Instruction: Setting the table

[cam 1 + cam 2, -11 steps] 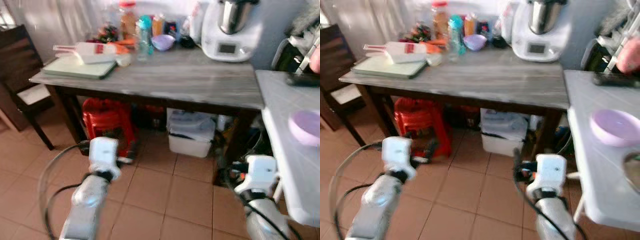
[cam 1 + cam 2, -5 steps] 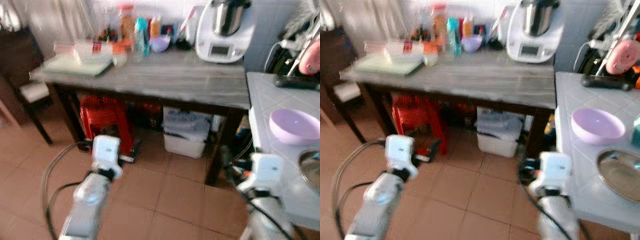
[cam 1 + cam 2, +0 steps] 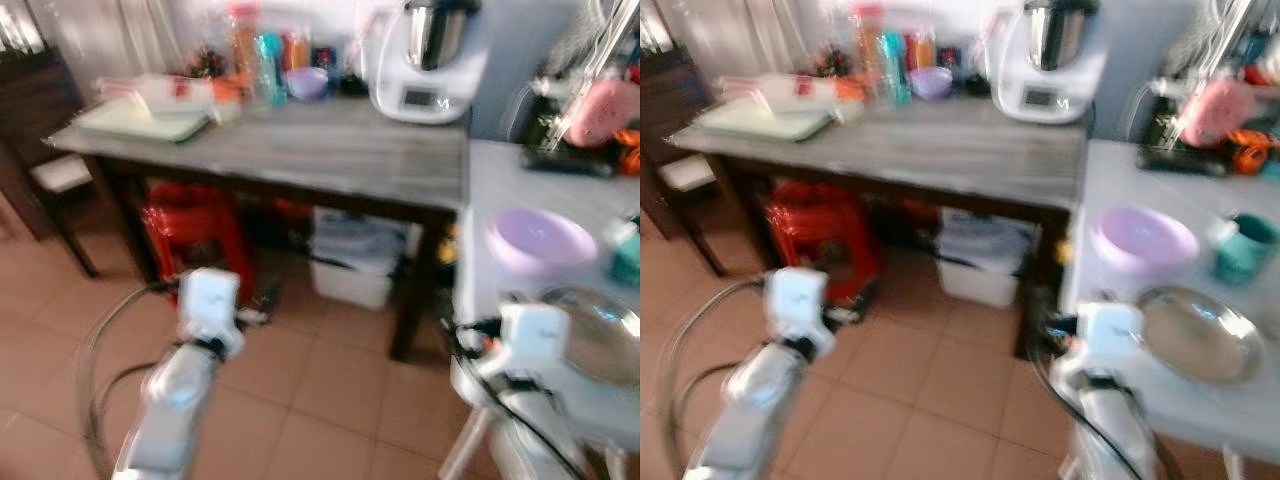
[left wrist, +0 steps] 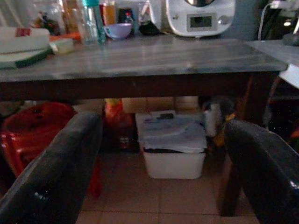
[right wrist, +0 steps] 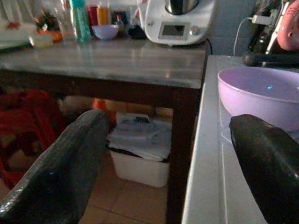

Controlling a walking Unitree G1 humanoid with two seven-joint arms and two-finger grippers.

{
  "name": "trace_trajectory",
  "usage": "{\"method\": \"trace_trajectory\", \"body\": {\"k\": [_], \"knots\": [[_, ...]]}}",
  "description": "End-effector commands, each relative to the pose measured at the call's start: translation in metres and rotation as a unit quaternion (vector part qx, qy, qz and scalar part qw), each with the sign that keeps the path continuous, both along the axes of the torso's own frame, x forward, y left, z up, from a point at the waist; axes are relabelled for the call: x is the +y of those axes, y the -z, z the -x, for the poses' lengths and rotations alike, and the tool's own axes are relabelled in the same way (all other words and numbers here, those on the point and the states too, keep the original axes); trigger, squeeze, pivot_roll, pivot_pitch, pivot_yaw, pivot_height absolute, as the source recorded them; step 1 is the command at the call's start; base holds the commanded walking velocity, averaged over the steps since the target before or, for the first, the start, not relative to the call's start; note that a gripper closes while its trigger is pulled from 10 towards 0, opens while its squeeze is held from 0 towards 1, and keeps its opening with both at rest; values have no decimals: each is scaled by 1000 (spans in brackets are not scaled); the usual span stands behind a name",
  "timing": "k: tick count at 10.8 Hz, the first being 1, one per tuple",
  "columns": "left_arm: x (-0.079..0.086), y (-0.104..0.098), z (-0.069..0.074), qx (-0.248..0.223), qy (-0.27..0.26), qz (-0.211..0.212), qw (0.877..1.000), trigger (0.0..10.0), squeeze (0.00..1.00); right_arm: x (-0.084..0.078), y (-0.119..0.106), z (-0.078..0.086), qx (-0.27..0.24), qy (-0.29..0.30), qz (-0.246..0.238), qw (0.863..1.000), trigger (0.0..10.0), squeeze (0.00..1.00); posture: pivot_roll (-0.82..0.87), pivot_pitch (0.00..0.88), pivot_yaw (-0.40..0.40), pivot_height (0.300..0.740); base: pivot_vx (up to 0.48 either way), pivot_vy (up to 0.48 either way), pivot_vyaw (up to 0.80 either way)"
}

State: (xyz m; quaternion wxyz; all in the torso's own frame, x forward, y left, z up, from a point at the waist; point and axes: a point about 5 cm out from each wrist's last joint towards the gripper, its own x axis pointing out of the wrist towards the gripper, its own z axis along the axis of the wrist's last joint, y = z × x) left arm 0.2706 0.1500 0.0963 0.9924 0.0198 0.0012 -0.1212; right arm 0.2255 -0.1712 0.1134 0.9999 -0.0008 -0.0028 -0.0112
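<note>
The view is swinging right: a metal plate (image 3: 1198,334) is coming in beside the lilac bowl (image 5: 261,95), just to the right of the right gripper (image 5: 168,154), fingers apart and empty; left gripper (image 4: 163,158) likewise.

Head pair downward; wrist views level toward wooden table (image 4: 140,58).

A grey wooden table (image 3: 300,160) with dark legs stands on terracotta floor tiles (image 3: 330,390); a dark chair (image 3: 45,130) is beside it, near a pale curtain (image 3: 110,35)

Matt grey wood-grain table (image 3: 940,150), glossy lilac plastic bowl (image 3: 1143,240), shiny metal plate (image 3: 1198,335)
</note>
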Motion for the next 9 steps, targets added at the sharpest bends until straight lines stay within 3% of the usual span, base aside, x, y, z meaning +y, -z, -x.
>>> {"method": "trace_trajectory", "body": {"k": [1, 3, 6, 9], "knots": [[-7, -2, -2, -3, 9, 5, 1000, 10000, 0, -7, -3, 0, -1, 12, 4, 1000, 10000, 0, 42, 0, 18, 740, 0, -270, -800], [-9, -1, -2, -1, 12, 6, 1000, 10000, 0, -6, -2, -1, -2, 10, 4, 1000, 10000, 0, 41, 0, 19, 740, 0, -266, -647], [-10, 0, -2, 1, 17, 8, 1000, 10000, 0, -5, -2, -1, -1, 12, 2, 1000, 10000, 0, 40, 0, 21, 740, 0, -268, 0], [-10, 1, -3, 5, 17, 20, 1000, 10000, 0, -4, -1, -4, -1, 8, 10, 1000, 10000, 0, 46, 0, 21, 740, 0, 0, 0]]}}
